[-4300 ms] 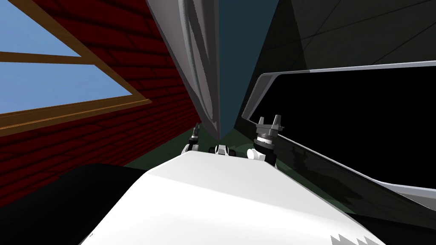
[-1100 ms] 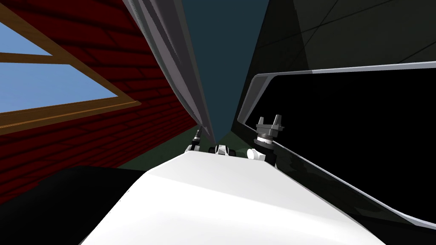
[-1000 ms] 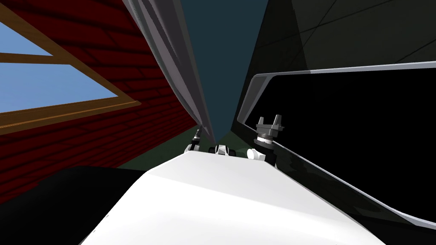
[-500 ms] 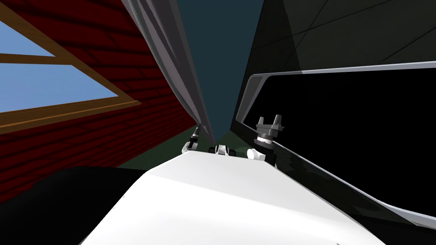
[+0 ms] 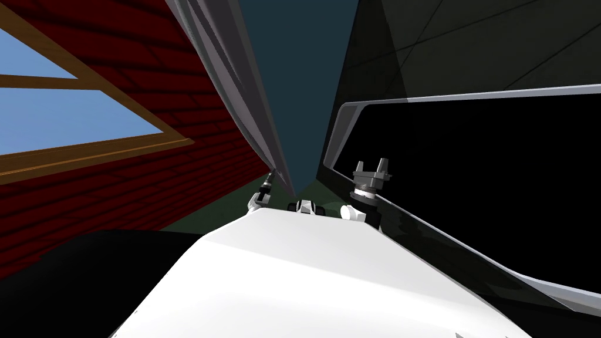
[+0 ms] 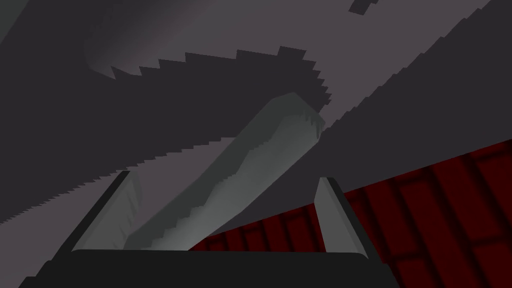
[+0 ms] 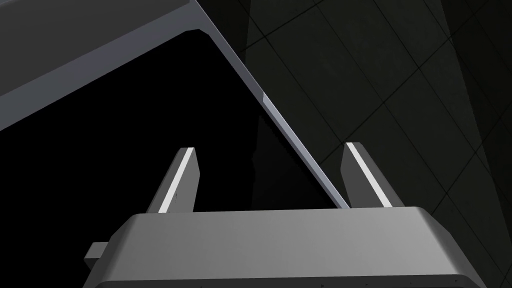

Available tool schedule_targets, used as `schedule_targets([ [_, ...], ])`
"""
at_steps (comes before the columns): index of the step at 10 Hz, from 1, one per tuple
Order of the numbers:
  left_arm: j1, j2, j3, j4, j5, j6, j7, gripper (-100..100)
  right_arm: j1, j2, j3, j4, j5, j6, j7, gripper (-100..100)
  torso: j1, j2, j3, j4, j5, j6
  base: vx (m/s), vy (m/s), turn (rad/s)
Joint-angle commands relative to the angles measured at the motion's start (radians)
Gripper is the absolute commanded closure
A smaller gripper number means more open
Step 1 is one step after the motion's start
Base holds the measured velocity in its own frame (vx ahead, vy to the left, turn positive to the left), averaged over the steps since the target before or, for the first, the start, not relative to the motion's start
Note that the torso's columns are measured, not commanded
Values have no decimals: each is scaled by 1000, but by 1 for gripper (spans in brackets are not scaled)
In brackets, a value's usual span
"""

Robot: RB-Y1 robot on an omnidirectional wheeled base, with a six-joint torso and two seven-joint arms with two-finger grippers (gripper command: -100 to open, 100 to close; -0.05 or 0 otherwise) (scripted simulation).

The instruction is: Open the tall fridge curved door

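The tall fridge's grey curved door (image 5: 235, 82) stands swung out, running from the top of the head view down to just above my chest. My left gripper (image 5: 269, 176) is at the door's lower edge. In the left wrist view its fingers (image 6: 122, 215) stand open on either side of a pale grey handle bar (image 6: 250, 165) on the door's grey face, the bar close to one finger. My right gripper (image 5: 372, 162) hangs open by the fridge body's grey frame (image 5: 411, 98); its fingers (image 7: 177, 182) hold nothing, and the frame edge (image 7: 300, 150) passes behind them.
A dark red brick wall (image 5: 147, 176) with a wood-framed window (image 5: 58, 117) closes the left side. Inside the fridge frame is a black area (image 5: 469, 176). A dark tiled surface (image 5: 469, 41) lies beyond it, and a teal wall (image 5: 299, 70) shows between door and fridge.
Since four seconds ago the door has swung further left, away from the fridge. Over the last second my left gripper has edged up and left with it; the right arm is still.
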Motion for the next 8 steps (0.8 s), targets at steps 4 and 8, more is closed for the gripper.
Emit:
schedule_targets([
  [4,-22,78,7,-50,-19,111,29,-100,0,0,0,0,0,0,0,0,-1,0,0,0,0,0,-36,-47,-7],
  [8,-38,137,12,-84,-31,185,48,-100,0,0,0,0,0,0,0,0,0,0,0,0,0,0,-30,-34,-6],
])
